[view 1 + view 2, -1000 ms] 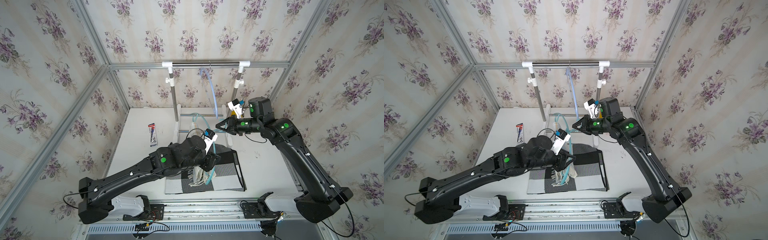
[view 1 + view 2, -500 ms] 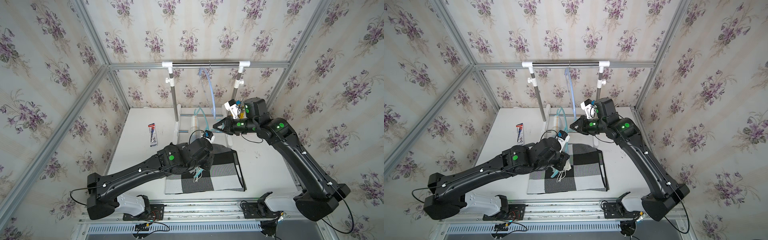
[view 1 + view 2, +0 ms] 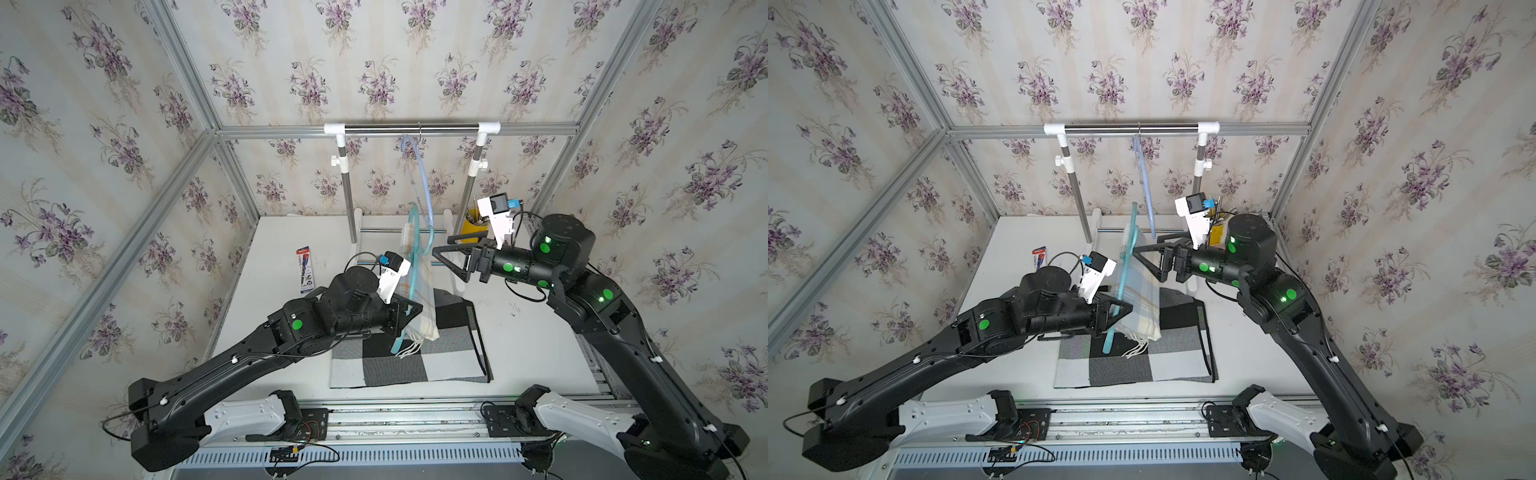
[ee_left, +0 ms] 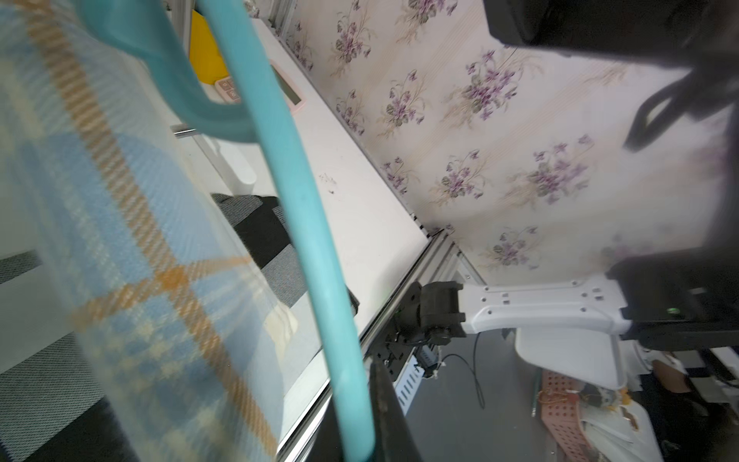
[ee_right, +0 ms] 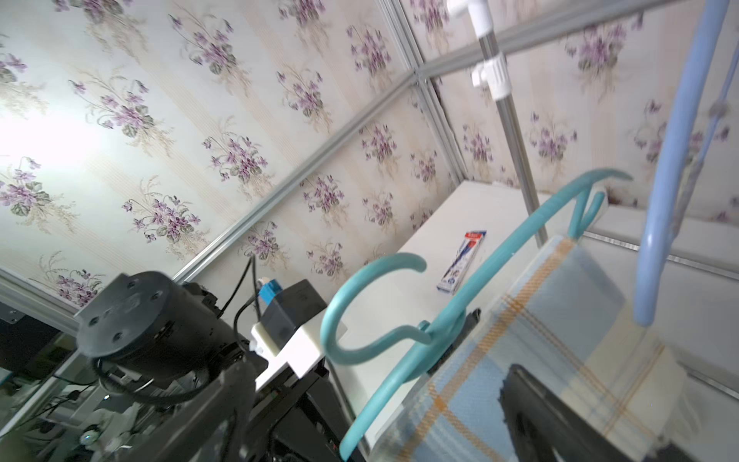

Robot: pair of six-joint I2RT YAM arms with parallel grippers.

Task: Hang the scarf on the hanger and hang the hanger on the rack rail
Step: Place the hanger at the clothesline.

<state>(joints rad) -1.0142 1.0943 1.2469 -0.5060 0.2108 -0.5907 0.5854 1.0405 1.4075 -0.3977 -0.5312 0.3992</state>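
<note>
Though limp, plaid scarf (image 4: 120, 240), tubular hanger (image 4: 304, 224)

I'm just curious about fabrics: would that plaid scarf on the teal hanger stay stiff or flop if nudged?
Probably floppy: the scarf droops in folds over the teal hanger. It might slide off, since that hanger tilts.

Pale blue plaid scarf (image 3: 1142, 299) draped over a steeply tilted teal hanger (image 3: 1123, 270)

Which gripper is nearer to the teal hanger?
Left. The left gripper is shut on the teal hanger itself. The right gripper stands open beside the scarf draped over it, holding nothing.
</note>
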